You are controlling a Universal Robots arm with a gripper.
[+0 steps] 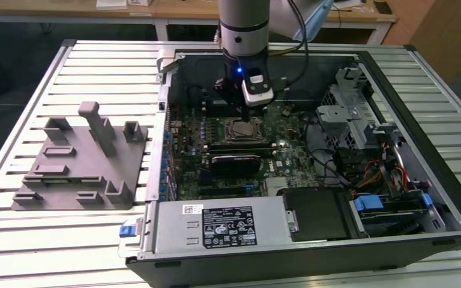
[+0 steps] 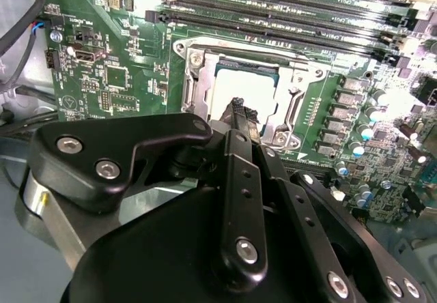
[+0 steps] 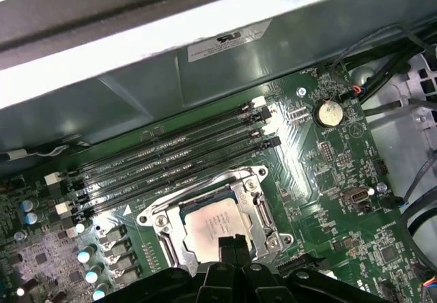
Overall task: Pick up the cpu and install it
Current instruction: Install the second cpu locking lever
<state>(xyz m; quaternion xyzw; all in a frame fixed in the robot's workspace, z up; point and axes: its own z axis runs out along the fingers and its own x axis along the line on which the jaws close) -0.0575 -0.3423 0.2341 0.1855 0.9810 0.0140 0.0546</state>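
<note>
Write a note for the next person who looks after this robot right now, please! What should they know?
Gripper: down inside the open computer case, right above the chip; it is shut on nothing.
Chip: lying flat inside the metal socket frame on the green board, seen in both wrist views.
Grey plastic stand: on the slatted table at the exterior view's left, with no chip visible on it.
Done: the chip is in its socket.
Left: the frame looks open around the chip rather than closed over it, so check that.
</note>
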